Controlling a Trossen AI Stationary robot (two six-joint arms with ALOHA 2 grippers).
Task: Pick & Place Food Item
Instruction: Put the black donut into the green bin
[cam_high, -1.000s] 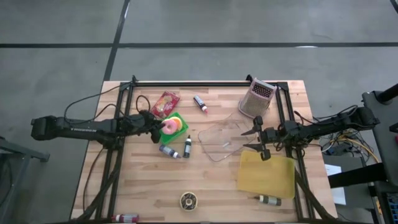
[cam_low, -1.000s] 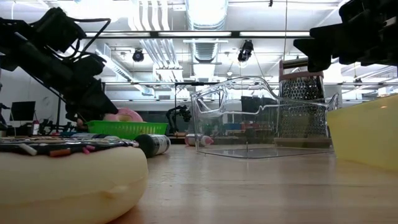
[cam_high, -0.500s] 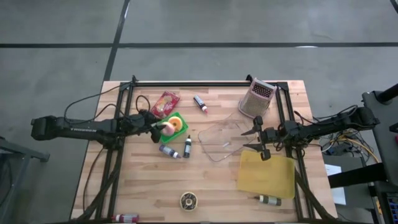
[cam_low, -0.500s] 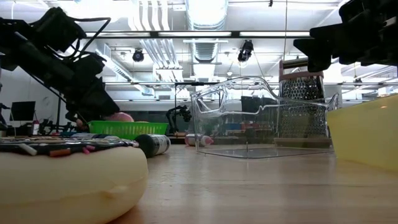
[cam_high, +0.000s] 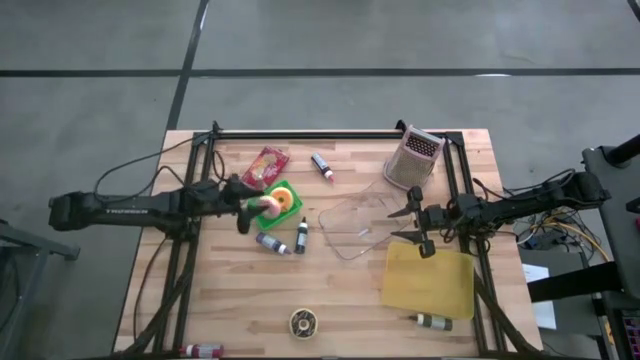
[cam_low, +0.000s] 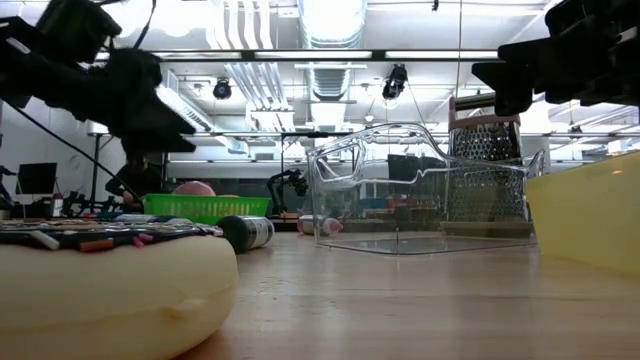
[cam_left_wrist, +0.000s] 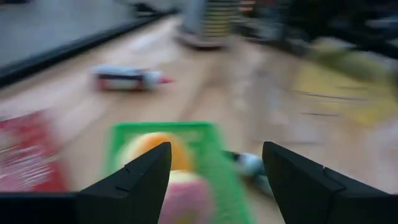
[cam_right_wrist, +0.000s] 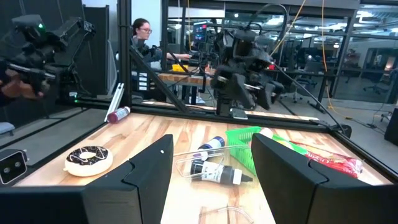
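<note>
A pink donut (cam_high: 270, 206) lies in the green basket (cam_high: 283, 203) next to an orange food item (cam_high: 287, 198). The donut also shows in the low view (cam_low: 195, 187) and in the left wrist view (cam_left_wrist: 186, 200), inside the basket (cam_left_wrist: 214, 140). My left gripper (cam_high: 245, 212) is open and empty. It hangs above the basket's left side (cam_low: 183, 128), clear of the donut. My right gripper (cam_high: 413, 225) is open and empty, hovering by the right edge of the clear plastic container (cam_high: 355, 226).
A red snack packet (cam_high: 265, 167), small bottles (cam_high: 272, 243) (cam_high: 300, 237) (cam_high: 322, 165) and a metal grater (cam_high: 413, 160) lie around the basket. A yellow bin (cam_high: 428, 281), a chocolate donut (cam_high: 303, 322) and another bottle (cam_high: 433, 321) lie nearer. People sit beyond the table (cam_right_wrist: 140, 37).
My left gripper has lowered the pink donut into the green basket and let it go. It has then risen and drawn back a little toward the table's left edge. The donut stays in the basket.
</note>
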